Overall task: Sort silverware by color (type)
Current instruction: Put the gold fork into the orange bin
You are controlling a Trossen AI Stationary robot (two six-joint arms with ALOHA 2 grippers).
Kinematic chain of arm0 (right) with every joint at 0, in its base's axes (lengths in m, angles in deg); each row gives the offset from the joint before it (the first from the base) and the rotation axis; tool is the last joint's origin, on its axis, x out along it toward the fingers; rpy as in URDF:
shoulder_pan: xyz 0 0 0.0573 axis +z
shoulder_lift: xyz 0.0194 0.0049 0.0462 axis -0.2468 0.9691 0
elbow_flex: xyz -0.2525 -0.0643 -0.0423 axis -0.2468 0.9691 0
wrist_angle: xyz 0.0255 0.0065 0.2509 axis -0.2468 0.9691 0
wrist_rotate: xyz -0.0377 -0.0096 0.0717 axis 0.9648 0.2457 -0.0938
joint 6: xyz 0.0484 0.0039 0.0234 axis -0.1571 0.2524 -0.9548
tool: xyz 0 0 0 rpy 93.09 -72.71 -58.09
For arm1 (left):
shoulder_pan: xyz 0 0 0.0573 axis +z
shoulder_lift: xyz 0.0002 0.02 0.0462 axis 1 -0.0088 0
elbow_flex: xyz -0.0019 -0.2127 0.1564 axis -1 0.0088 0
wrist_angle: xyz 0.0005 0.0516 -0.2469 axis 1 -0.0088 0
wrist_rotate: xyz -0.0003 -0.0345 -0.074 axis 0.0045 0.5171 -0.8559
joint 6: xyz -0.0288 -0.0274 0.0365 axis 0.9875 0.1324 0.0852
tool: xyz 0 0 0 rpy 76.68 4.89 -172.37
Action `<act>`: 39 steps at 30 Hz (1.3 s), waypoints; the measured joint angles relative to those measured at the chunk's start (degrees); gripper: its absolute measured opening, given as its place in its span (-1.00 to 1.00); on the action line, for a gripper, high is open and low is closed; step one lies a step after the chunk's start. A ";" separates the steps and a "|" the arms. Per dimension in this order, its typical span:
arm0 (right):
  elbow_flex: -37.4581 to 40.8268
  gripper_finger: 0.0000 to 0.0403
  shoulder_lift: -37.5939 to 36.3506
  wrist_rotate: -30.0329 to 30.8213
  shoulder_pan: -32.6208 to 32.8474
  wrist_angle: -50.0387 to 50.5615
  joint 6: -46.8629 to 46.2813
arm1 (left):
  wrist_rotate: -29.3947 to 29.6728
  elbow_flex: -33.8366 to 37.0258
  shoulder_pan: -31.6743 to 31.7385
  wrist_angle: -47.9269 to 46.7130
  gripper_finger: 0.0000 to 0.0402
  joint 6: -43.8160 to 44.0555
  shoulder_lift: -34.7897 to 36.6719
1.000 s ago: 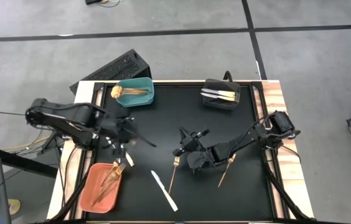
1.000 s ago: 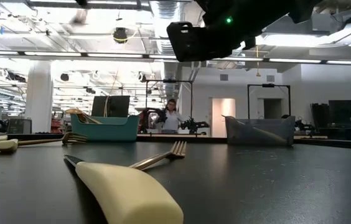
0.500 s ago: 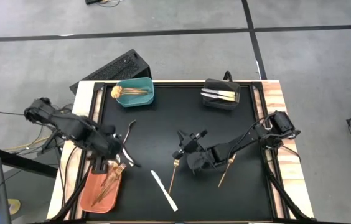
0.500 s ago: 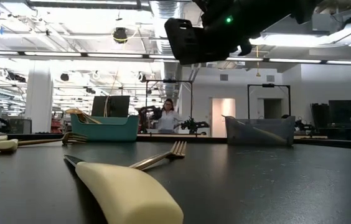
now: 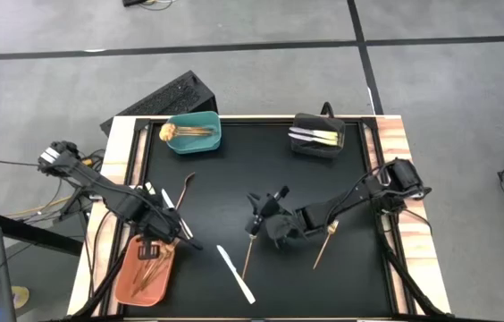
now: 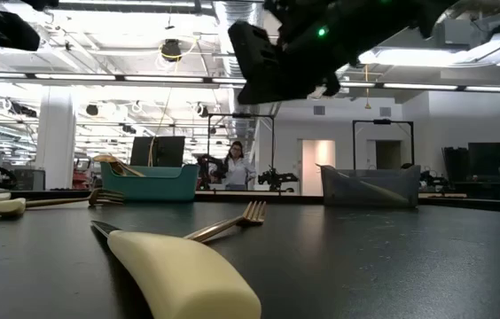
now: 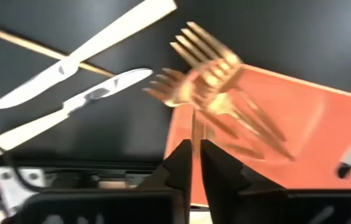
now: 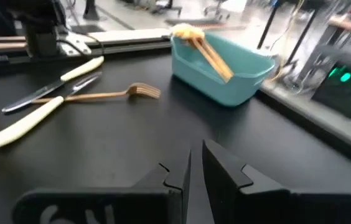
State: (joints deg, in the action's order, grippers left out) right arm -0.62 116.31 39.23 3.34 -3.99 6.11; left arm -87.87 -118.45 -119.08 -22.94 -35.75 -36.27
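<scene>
Roughly halfway thru, judging by what's lying where.

Done so far: gold pcs w/ pale handles stacked in the teal plastic bin at the far edge of the black table. Silver-and-white pcs in the black bin on the far right. A few copper forks already down in the flat orange tray at the near left.

Left pincer right over that orange tray, w/ a blurry copper fork just past its tips and the thin stem running back toward it. Can't tell if gripped or let go atm. Prob the drop-off step.

Right pincer hovering mid-table, nearly closed to a thin slit, nothing in it. Looks lined up for the next pick, imo the slim copper fork lying just below it.

Still loose on the table:
- that copper fork
- long white-handled knife near the front
- a thin gold-ish piece to the right, type unclear
- a dark copper fork
- two white-handled knives beside the left arm

So approx five or six pcs left to bin.
</scene>
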 joint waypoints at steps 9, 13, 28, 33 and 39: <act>0.00 -0.66 0.02 -10.45 -3.84 4.66 -6.98 | 7.49 -0.20 0.00 -0.99 -0.45 2.08 3.52; 0.00 -0.66 0.02 -12.41 -3.58 4.64 -9.08 | 26.44 0.03 0.34 1.29 -0.34 3.33 5.41; -2.77 -0.66 -0.98 -15.87 -3.28 6.39 -9.82 | 31.96 18.18 28.66 25.08 -0.31 -5.00 6.61; -3.90 -0.66 -2.57 -15.34 -3.29 12.36 -10.57 | 32.10 21.24 35.53 28.84 -0.31 -7.31 6.61; -3.91 -0.66 -3.02 -15.01 -3.71 15.15 -13.18 | 32.12 25.89 39.70 36.14 -0.31 -6.60 6.61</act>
State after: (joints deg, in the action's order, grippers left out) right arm -4.53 113.29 24.23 -0.37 11.17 -7.06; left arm -55.75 -92.56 -79.38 13.19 -42.35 -29.66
